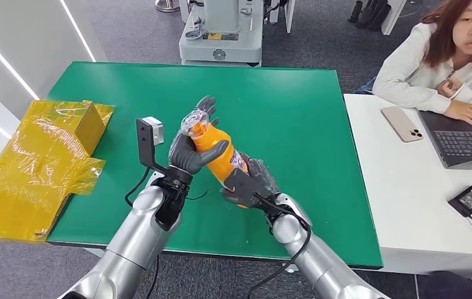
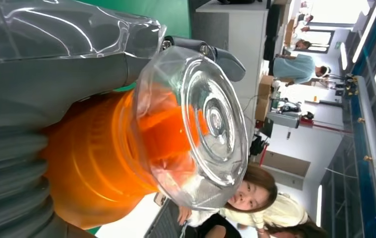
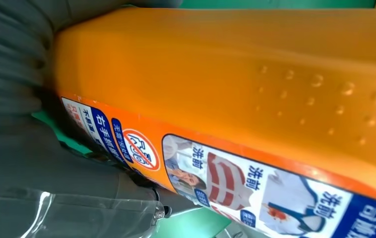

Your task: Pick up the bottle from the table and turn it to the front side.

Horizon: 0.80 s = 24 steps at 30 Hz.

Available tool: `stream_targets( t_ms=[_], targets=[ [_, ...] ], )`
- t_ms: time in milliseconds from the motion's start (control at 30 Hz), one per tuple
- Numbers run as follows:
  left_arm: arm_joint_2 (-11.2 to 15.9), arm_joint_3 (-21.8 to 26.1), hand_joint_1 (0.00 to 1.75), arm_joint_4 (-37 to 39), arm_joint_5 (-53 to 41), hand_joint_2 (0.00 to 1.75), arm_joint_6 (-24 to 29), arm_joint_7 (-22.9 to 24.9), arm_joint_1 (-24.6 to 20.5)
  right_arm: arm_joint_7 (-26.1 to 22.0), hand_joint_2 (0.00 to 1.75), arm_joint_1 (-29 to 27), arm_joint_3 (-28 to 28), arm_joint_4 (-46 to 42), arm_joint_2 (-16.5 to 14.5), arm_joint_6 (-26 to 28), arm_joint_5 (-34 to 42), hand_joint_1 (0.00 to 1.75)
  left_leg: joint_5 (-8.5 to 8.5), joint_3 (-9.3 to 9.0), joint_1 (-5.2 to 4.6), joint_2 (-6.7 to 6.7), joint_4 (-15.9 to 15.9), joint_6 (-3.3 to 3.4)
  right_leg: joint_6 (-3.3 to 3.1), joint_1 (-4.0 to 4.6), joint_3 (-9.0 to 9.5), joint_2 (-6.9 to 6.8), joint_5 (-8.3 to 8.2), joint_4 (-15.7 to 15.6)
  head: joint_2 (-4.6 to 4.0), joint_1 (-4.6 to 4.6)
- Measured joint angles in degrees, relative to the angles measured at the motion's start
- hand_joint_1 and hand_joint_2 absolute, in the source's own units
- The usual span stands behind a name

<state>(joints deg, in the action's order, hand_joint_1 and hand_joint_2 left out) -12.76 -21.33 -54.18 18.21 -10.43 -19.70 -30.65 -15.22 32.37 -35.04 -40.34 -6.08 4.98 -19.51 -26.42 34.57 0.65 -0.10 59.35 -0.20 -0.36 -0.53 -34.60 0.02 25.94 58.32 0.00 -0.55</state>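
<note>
Head view shows the orange bottle (image 1: 218,152) lifted off the green counter (image 1: 320,124), tilted, with the left hand (image 1: 191,152) open at its neck and the right hand (image 1: 249,184) gripping its base. Lifting looks done; the bottle must still be rotated until the front label faces forward.

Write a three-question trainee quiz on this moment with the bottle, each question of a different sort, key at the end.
1. True or false: the orange bottle lies flat on the green table.
2. Which holds the bottle's lower end? A) the left hand B) the right hand C) the person
3. Fill in: the phone lies on the ___ table, beside the laptop.

Key: 1 false, the right hand holds it up off the table, tilted. 2 B. 3 white.
</note>
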Motion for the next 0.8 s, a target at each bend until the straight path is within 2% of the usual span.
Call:
stream_targets(
  t_ms=[200,233,333,367,533,800],
  targets=[
    [0.2,-0.3,0.0,-0.2,0.9,1.75,-1.6,0.6,0.5,-0.2,1.75,0.0,1.7,0.0,0.1,0.2,0.3,1.75,0.0,0.0,-0.01,0.0,0.0,0.0,0.0,-0.01,0.0,0.0,0.0,0.0,0.0,0.0],
    [0.2,-0.5,0.38,-0.1,0.6,1.75,-1.7,0.5,0.5,-0.2,1.75,-0.1,2.0,-0.2,0.1,0.2,0.1,1.75,0.0,0.0,-0.01,0.01,0.0,0.0,0.0,-0.01,-0.01,0.01,0.0,0.0,0.0,0.0],
    [0.2,-1.2,1.69,0.2,-0.9,1.75,-1.8,0.2,0.5,-0.1,1.75,-0.6,2.8,-1.1,0.3,0.3,-0.3,1.75,0.0,0.0,-0.01,0.01,0.0,0.0,0.0,-0.01,-0.01,0.01,0.0,0.0,0.0,0.0],
    [0.2,-1.5,1.75,0.4,-1.8,1.75,-1.7,0.0,0.5,0.0,1.75,-1.0,3.1,-1.5,0.4,0.4,-0.3,1.75,0.0,0.0,-0.01,0.01,0.0,0.0,0.0,-0.01,-0.01,0.01,0.0,0.0,0.0,-0.01],
    [0.2,-3.0,1.75,1.8,-5.1,1.75,-1.1,-0.9,0.4,0.3,1.75,-2.5,4.5,-3.4,1.3,0.6,-0.3,1.75,-0.01,0.01,-0.01,0.0,0.0,0.0,0.0,-0.01,-0.01,0.01,0.0,0.0,0.0,-0.01],
    [-0.7,-3.9,1.75,4.8,-5.0,1.75,-2.7,-0.3,0.1,-0.2,1.75,-4.2,5.5,-4.4,2.0,0.5,-0.1,1.75,0.0,0.01,-0.01,0.0,0.0,0.0,0.0,0.0,0.0,-0.01,0.0,0.0,0.0,-0.01]
  ],
)
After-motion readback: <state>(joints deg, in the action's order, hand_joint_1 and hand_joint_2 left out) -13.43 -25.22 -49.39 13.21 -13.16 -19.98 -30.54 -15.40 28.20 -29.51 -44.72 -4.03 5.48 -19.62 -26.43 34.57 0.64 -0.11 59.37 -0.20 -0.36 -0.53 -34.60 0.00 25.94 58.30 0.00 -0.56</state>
